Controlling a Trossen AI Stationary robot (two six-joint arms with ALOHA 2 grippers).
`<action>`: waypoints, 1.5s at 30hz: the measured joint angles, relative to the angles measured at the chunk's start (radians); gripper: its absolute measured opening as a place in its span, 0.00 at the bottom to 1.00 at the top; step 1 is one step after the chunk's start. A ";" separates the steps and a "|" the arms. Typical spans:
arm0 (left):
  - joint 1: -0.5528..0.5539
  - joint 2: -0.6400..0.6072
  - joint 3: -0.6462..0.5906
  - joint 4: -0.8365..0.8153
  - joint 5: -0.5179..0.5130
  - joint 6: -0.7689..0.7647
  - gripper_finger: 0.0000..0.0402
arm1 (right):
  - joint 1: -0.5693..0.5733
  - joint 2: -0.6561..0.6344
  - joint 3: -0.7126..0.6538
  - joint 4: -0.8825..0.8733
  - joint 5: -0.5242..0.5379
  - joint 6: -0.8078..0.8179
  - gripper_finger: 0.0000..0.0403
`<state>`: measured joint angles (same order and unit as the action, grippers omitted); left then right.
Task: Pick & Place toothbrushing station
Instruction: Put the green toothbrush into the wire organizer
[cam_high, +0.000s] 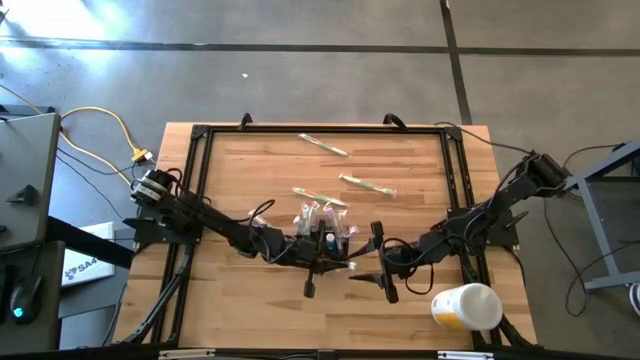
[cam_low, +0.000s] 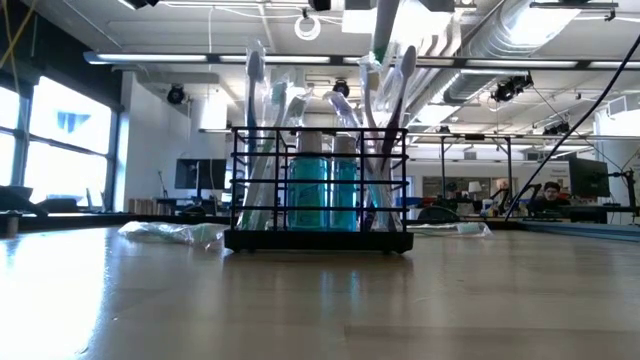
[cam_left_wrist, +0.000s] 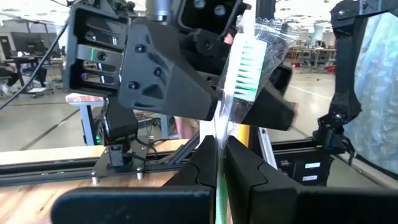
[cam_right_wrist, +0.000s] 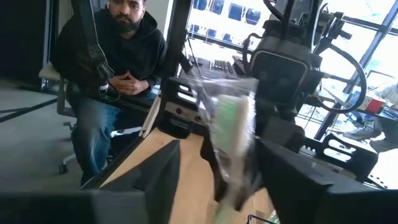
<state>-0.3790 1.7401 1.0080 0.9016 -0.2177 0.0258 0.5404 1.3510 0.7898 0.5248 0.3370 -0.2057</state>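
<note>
2 arms are in play, and both of my grippers meet near the front middle of the wooden table (cam_high: 420, 165). My left gripper (cam_left_wrist: 219, 163) has its fingers pressed together on a wrapped toothbrush (cam_left_wrist: 247, 62): the green-and-white bristled head in its clear plastic sleeve stands above my fingertips, with the sleeve pinched between them. My right gripper (cam_right_wrist: 214, 180) faces it from the other side, fingers spread, and the blurred top of that same wrapped toothbrush (cam_right_wrist: 231, 134) sits in the gap between them; I cannot tell whether either finger touches it.

The toothbrushing station (cam_low: 320, 190), a small black wire caddy, stands upright on the table, toward the front edge and about midway across. From above it lies just behind my left gripper, partly covered by it. From table height I see several wrapped toothbrushes (cam_low: 258, 130) standing in it, and 2 teal tubes (cam_low: 328, 185) in its middle.

3 more wrapped toothbrushes lie loose on the wood behind the caddy: 1 near the far edge (cam_high: 324, 145), 1 right of centre (cam_high: 367, 185), and 1 just behind the station (cam_high: 320, 196). A white-and-yellow cup (cam_high: 466, 306) lies on its side at the front right corner. Beyond the table, a seated person in a dark hoodie (cam_right_wrist: 118, 56) shows in my right wrist view.
</note>
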 joint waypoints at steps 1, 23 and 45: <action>0.000 0.000 0.000 0.000 0.000 0.003 0.00 | 0.000 0.000 0.000 -0.001 0.000 0.000 0.47; -0.001 0.000 0.000 -0.023 0.007 -0.099 0.21 | 0.001 0.000 0.000 -0.019 0.031 -0.053 0.03; -0.030 -0.091 -0.001 -0.274 -0.104 0.148 0.43 | 0.180 -0.001 0.000 -0.001 0.493 -0.176 0.02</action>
<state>-0.4085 1.6494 1.0073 0.6279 -0.3215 0.1742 0.7204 1.3499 0.7898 0.5239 0.8304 -0.3822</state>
